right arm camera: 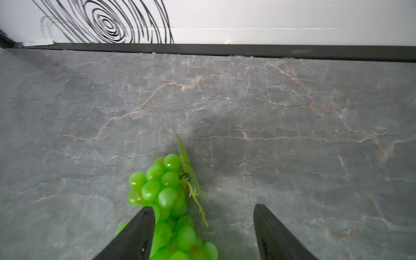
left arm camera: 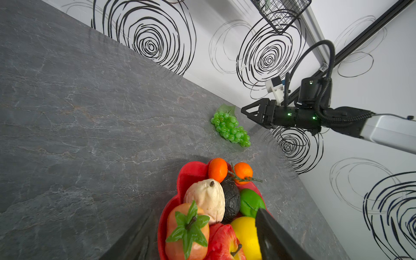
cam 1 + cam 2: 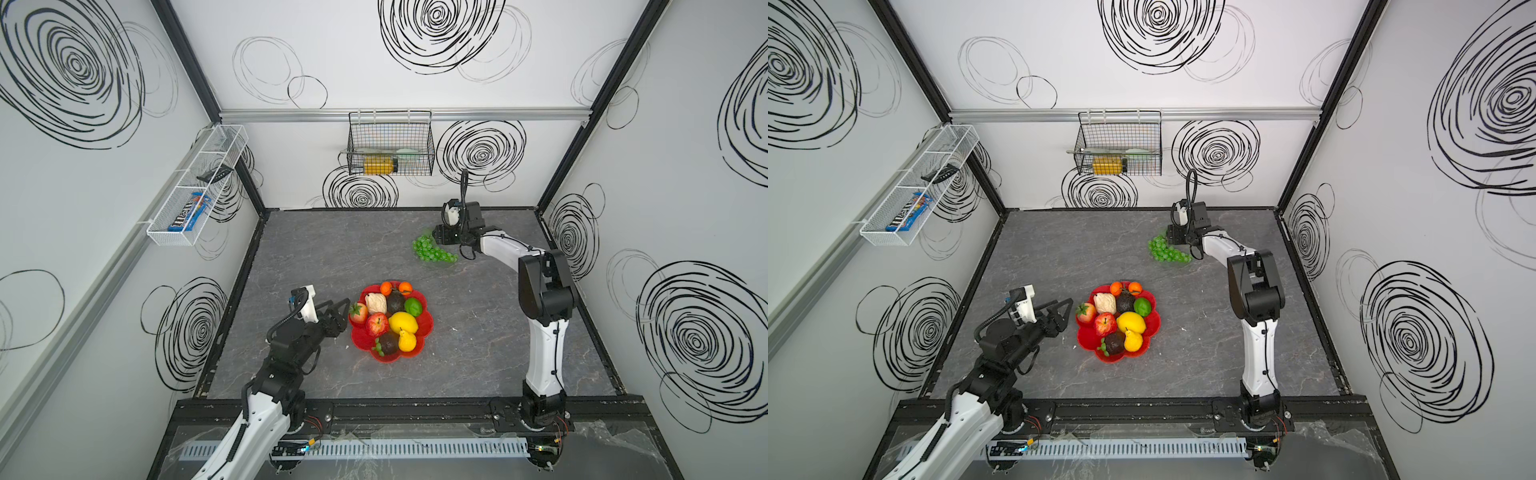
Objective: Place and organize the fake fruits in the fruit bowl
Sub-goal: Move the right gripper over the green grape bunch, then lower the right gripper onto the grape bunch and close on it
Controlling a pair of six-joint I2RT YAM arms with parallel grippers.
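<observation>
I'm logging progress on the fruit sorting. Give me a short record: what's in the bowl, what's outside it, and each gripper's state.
in bowl: ten fake fruits in the fruit bowl
outside bowl: green grapes, lying on the table
left gripper: open, empty, beside the bowl near the persimmon
right gripper: open, at the grapes, not closed on them

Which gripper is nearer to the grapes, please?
Right. The right gripper is open close over the stem end of the grapes; the left gripper is open beside the bowl, far from them.
</observation>
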